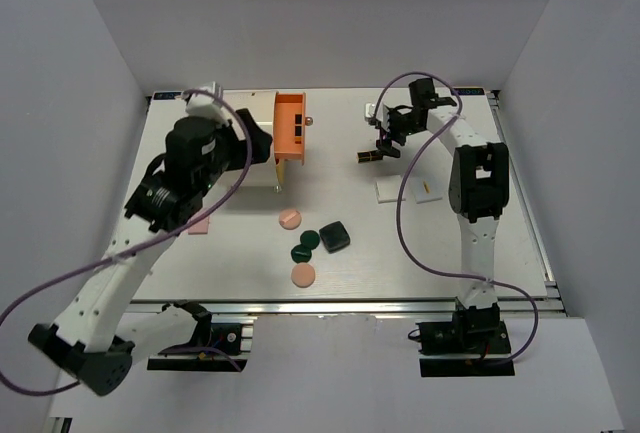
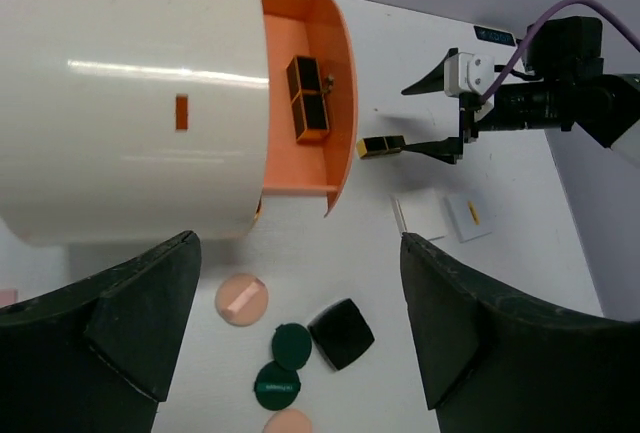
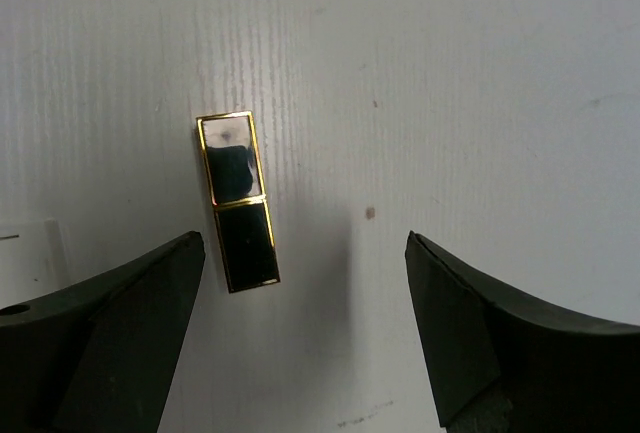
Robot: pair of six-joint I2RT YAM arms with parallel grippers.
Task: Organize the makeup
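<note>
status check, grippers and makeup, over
Left gripper open near the orange drawer. Right gripper open over a loose black-gold bar. One bar in the drawer; nothing visibly in the way.

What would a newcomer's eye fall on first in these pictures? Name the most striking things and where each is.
The big cream cylinder at the far side, left of centre, stands out, its orange drawer open with a black-gold bar inside. To its right, the open right gripper hovers over a lone black-gold bar. Mid-table, peach and green discs cluster.
</note>
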